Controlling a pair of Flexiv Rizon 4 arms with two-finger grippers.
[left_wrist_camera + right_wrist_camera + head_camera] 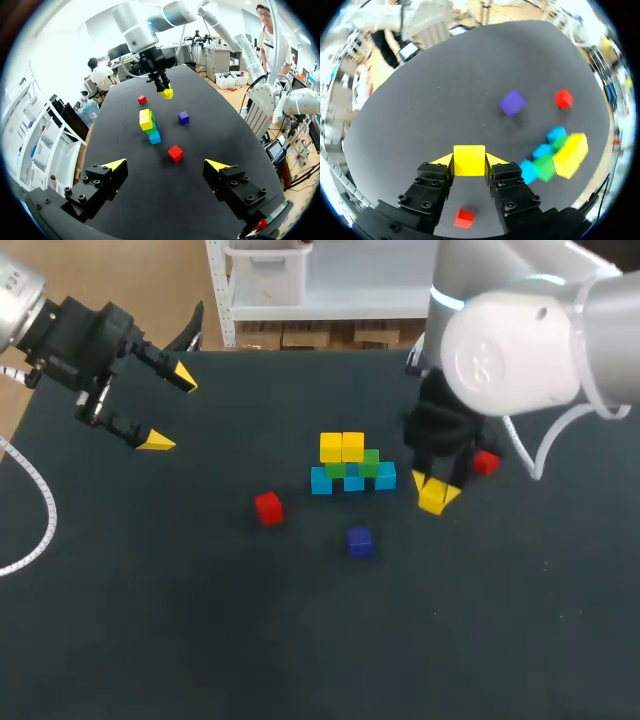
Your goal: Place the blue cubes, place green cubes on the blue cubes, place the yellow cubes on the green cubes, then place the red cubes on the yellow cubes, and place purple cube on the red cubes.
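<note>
My right gripper [432, 495] is shut on a yellow cube [469, 161], just right of the stack. The stack has a row of blue cubes [353, 480], green cubes [352, 468] on them and two yellow cubes [342, 447] on top. One red cube [268, 507] lies left of and in front of the stack. Another red cube [486, 462] lies behind my right gripper. The purple cube [360, 541] sits in front of the stack. My left gripper [171, 410] hangs open and empty at the far left, well away from the cubes.
The black table [200, 620] stretches wide in front and to the left. A white cable [40, 510] loops over its left edge. My right arm's large white joint [505, 350] hangs over the back right.
</note>
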